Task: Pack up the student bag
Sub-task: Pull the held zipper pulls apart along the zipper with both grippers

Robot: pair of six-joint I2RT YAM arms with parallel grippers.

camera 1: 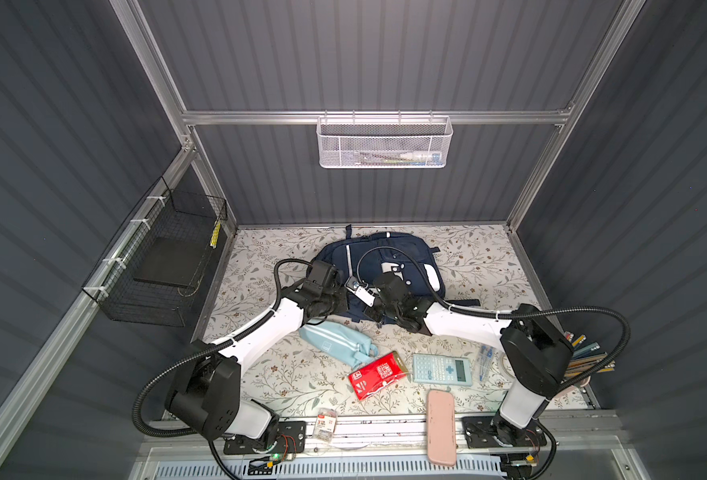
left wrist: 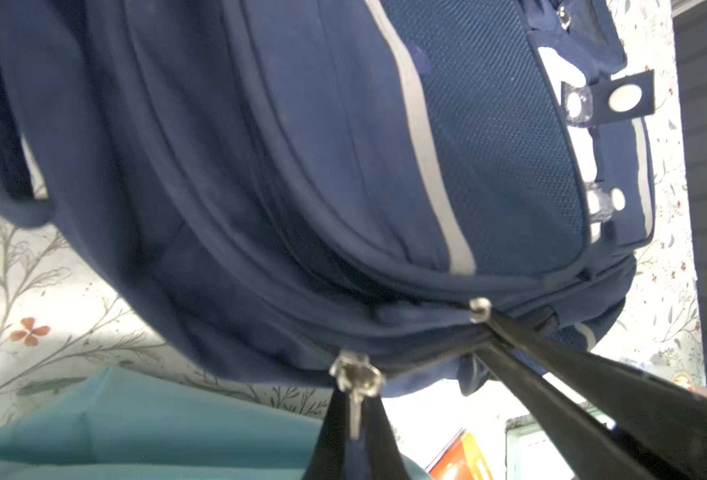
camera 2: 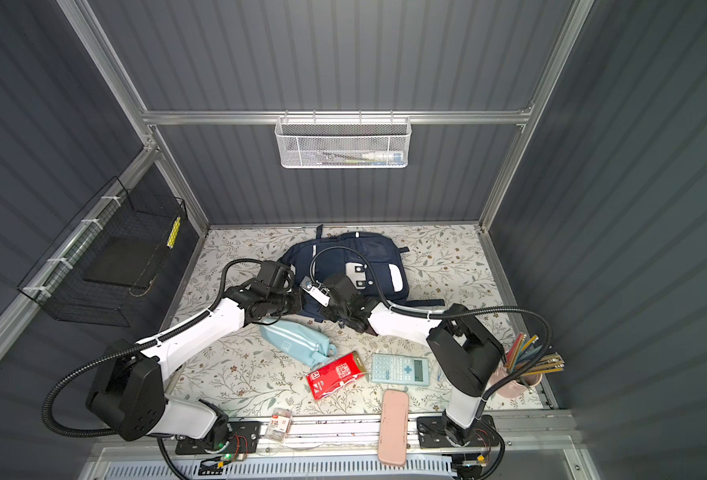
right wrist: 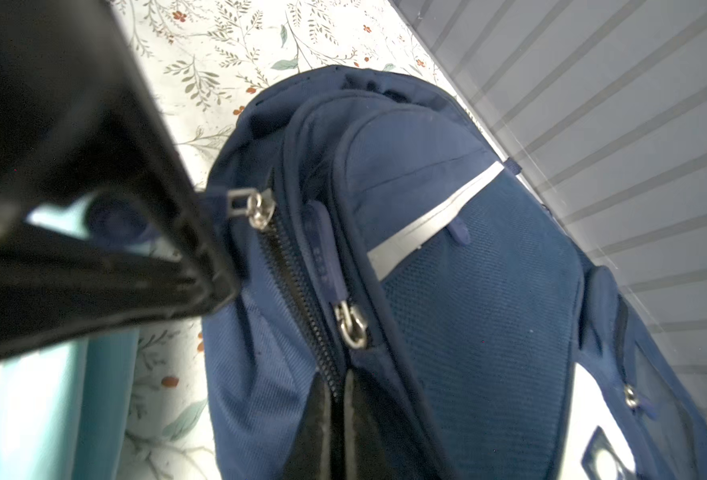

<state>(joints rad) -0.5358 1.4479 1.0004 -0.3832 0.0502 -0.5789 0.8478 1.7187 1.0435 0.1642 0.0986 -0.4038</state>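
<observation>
- Student bag [camera 1: 410, 249] lies flat at the back of the floral table [camera 1: 480, 266] in both top views, navy, rounded, white patch facing up. The left arm [camera 1: 260, 332] and right arm [camera 1: 464, 322] meet over its near-left edge, fingertips lost under the black wrists.
- Left wrist view: the left pincer [left wrist: 356, 419] is clamped on the shiny metal zipper pull [left wrist: 356, 376], with the bag bulging directly beyond the tips. You can see smooth navy cloth, a woven mesh panel [left wrist: 489, 145] and a grey reflective stripe [left wrist: 418, 124]. The right pincer [left wrist: 484, 328] sits alongside, tips pressed together at a second slider [left wrist: 479, 309].
- Right wrist view: the right pincer is clenched on the black-toothed zip track [right wrist: 297, 282], just beside that slider. The bag stretches away from the tips toward the ribbed grey wall [right wrist: 613, 145], and a pale blue pouch [right wrist: 52, 395] lies beside it.
</observation>
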